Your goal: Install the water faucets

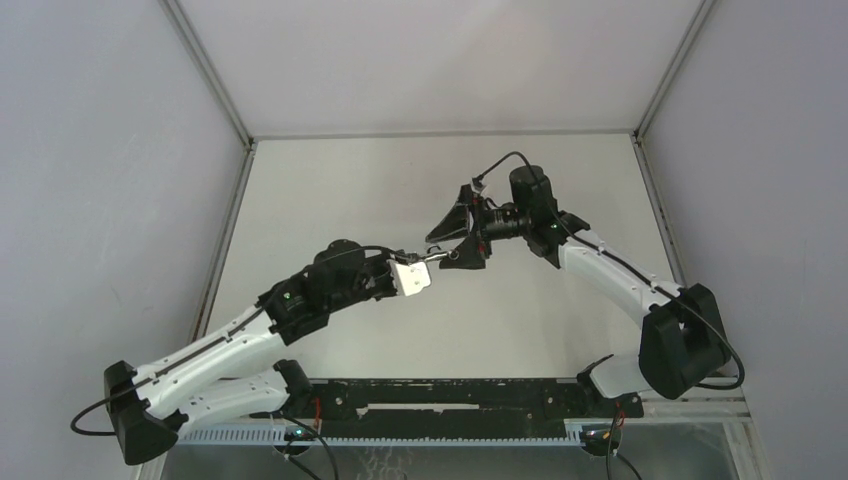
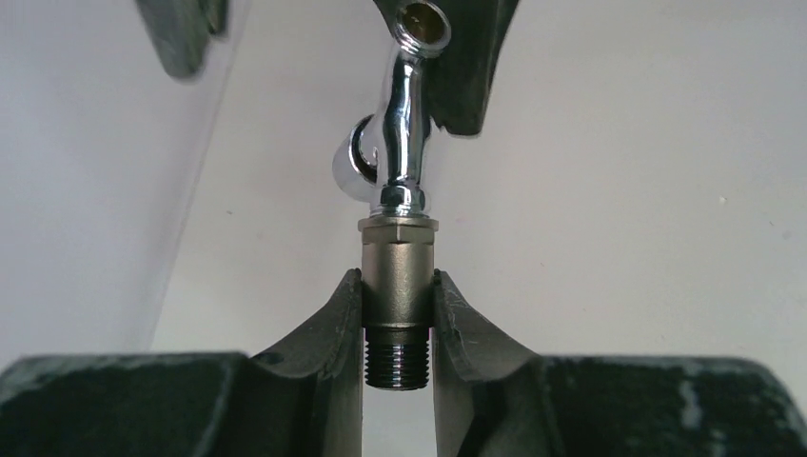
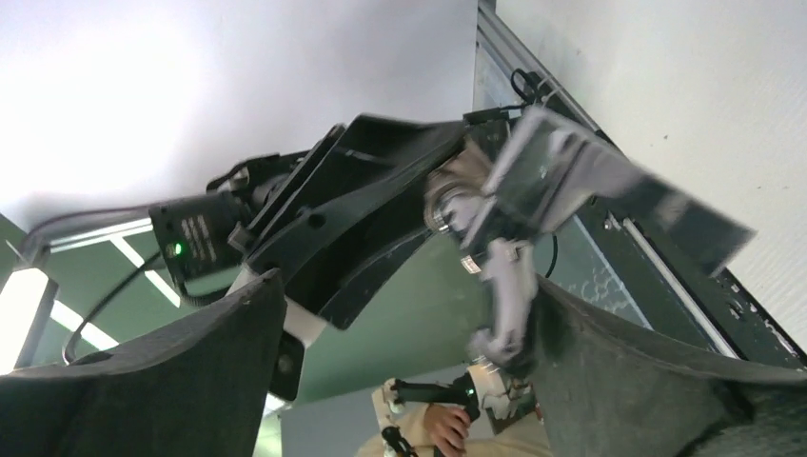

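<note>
Your left claw point(image 2: 400, 319) is closed tight on the dull-grey stub point(image 2: 399, 271), with the threaded end sticking out below its fingers. The chrome tap piece point(image 2: 404, 124) sits joined on top of the stub. Your right claw point(image 2: 319, 48) stands wide open, one finger point(image 2: 466, 67) just beside the tap.

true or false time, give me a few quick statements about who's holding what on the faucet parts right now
The left gripper is shut on the dull-grey stub. True.
The chrome tap piece lies on the table. False: it stands on the stub's far end, between the two grippers.
The right gripper has its jaws wide apart. True.
The stub's dark threads face the chrome tap piece. False: they point the other way, toward the left wrist camera.
</note>
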Robot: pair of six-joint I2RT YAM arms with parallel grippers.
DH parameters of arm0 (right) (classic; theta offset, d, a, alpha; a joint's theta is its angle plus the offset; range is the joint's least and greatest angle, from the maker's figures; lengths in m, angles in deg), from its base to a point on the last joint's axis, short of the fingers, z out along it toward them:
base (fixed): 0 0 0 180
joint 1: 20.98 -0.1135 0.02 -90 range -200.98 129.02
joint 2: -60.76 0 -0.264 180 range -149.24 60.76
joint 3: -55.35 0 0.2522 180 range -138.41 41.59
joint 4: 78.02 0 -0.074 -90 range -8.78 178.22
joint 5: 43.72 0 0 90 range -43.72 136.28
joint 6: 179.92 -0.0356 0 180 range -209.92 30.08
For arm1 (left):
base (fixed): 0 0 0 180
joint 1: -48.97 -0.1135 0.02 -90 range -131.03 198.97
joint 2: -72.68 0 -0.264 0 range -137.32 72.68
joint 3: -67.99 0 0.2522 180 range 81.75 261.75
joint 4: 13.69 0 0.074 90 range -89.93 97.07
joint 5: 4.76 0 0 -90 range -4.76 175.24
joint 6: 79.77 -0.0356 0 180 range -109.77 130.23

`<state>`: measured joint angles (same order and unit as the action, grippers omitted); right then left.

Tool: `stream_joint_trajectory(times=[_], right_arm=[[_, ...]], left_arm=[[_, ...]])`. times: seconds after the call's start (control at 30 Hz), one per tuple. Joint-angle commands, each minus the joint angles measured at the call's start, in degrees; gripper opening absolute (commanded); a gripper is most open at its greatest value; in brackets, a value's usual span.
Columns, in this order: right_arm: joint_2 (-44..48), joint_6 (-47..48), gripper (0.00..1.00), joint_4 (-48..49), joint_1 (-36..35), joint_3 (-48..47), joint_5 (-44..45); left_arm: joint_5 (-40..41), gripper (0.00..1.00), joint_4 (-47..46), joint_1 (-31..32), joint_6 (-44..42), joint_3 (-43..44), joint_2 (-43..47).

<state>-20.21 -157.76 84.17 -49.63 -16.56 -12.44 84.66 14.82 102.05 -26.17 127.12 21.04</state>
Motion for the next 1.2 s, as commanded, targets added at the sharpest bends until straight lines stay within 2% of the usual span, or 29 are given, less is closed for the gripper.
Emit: stream_joint_trajectory(times=[0.0,0.17,0.33,0.43,0.53,0.6,0.7,0.93,1.1,1.17], right_arm=[[4.3,1.5,0.99,-0.8,0.8,-0.7,-2.4],[10.1,9.8,1.00,-8.1,3.1,-0.7,-2.1],[16.0,24.4,0.97,-16.6,8.4,-0.7,-5.1],[21.1,35.9,0.93,-19.3,10.0,-0.7,-1.2],[28.7,47.7,0.93,-14.6,7.1,2.9,9.1],[33.8,50.8,0.96,-5.3,5.1,7.7,12.5],[35.9,50.7,1.00,4.3,3.9,11.0,14.0],[27.1,38.1,1.00,20.4,1.8,11.0,6.4],[22.9,33.1,0.99,25.6,-0.8,9.0,5.7],[20.8,32.2,0.95,25.7,-1.9,7.7,4.6]], left_arm=[[-8.2,0.00,3.9,-3.4,4.0,4.4,0.2],[-15.7,0.00,6.9,-7.4,9.1,6.6,0.9],[-28.9,0.00,9.0,-13.5,17.0,10.9,0.9],[-35.9,0.00,10.4,-16.4,22.0,14.0,-0.3],[-42.3,0.00,12.4,-18.4,26.5,17.7,-1.5],[-46.6,0.00,12.5,-19.8,30.2,19.7,-2.4],[-51.0,0.00,12.8,-21.1,34.7,22.1,-3.7],[-54.7,0.00,14.2,-21.2,38.4,24.2,-6.9],[-54.2,0.00,14.1,-21.3,37.6,24.1,-6.9],[-53.7,0.00,14.1,-21.2,37.0,24.0,-6.8]])
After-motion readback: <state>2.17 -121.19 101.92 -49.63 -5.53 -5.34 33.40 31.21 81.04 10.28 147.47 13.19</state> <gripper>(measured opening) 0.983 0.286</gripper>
